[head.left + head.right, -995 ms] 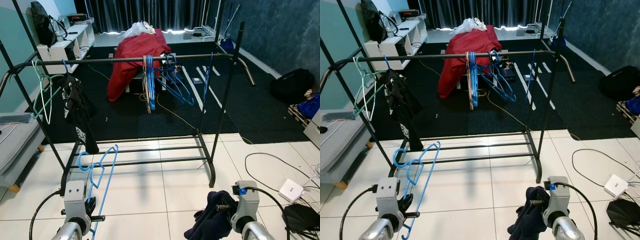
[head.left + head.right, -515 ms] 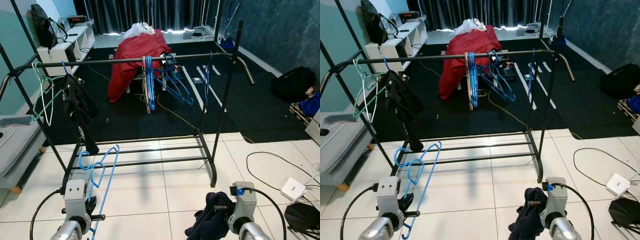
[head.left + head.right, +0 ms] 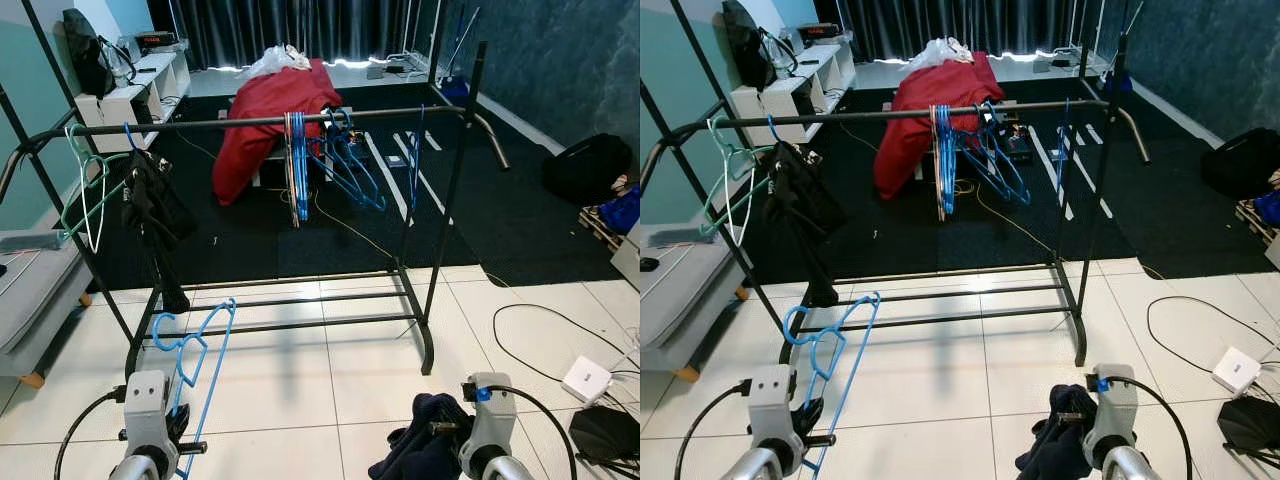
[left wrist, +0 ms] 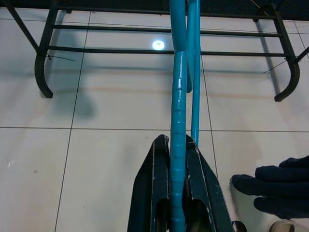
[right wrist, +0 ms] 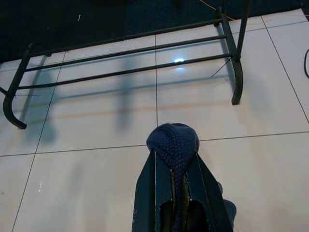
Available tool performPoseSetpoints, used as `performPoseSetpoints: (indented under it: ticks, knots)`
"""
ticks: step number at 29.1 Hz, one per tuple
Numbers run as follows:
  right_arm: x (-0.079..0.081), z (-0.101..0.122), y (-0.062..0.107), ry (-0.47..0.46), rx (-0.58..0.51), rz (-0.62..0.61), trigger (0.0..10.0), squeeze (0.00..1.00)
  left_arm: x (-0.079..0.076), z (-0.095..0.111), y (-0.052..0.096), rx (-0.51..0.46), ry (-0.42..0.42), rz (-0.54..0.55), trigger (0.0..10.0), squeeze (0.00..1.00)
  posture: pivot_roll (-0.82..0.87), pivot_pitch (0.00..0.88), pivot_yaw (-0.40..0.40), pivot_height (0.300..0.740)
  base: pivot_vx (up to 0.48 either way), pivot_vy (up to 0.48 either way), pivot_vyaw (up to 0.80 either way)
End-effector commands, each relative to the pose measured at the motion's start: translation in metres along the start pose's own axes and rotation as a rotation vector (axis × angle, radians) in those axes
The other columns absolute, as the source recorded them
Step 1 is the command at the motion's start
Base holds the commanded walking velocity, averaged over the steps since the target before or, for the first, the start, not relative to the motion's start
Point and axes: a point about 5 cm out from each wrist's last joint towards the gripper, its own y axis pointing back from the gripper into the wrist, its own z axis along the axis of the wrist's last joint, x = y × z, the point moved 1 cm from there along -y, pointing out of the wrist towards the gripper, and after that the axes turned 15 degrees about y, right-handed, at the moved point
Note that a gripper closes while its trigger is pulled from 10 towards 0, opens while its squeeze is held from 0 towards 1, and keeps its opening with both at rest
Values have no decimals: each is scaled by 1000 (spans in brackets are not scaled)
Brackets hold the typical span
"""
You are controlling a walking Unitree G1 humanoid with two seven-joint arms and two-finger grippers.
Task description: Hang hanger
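Note:
A blue hanger (image 3: pixel 195 365) stands upright at the lower left, my left gripper (image 4: pixel 176 145) shut on its bar; its hook (image 3: pixel 170 338) sits in front of the rack's low shelf. My right gripper (image 5: pixel 175 157) is shut on a dark navy knitted garment (image 3: pixel 420 450) at the lower right. The black clothes rack (image 3: pixel 250 121) stands ahead. On its top rail hang a green hanger (image 3: pixel 85 185), a black garment (image 3: pixel 155 215) on a blue hanger, a bunch of blue hangers (image 3: pixel 320 160) and a single blue one (image 3: pixel 413 150).
The rack's low shelf bars (image 3: pixel 290 300) and feet cross the white tile floor just ahead. A grey sofa edge (image 3: pixel 25 300) is at the left. Cables and a white box (image 3: pixel 585 378) lie at the right. A red-draped heap (image 3: pixel 270 110) sits beyond the rack.
The view has shifted slightly. Both arms sit a little lower in the picture, each still holding its load. The black garment on the rack has swung a little.

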Motion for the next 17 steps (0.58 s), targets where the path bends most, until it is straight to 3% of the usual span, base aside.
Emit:
performPoseSetpoints:
  ticks: [1,17]
  knots:
    - [-2,7,0,10,-44,-1,10000,0,2,1,2,-14,6,-1,10000,0,1,19,29,735,0,0,0]
    - [-2,10,-1,10,-48,-1,10000,0,1,3,1,-16,11,-7,10000,0,-7,33,39,735,0,0,0]
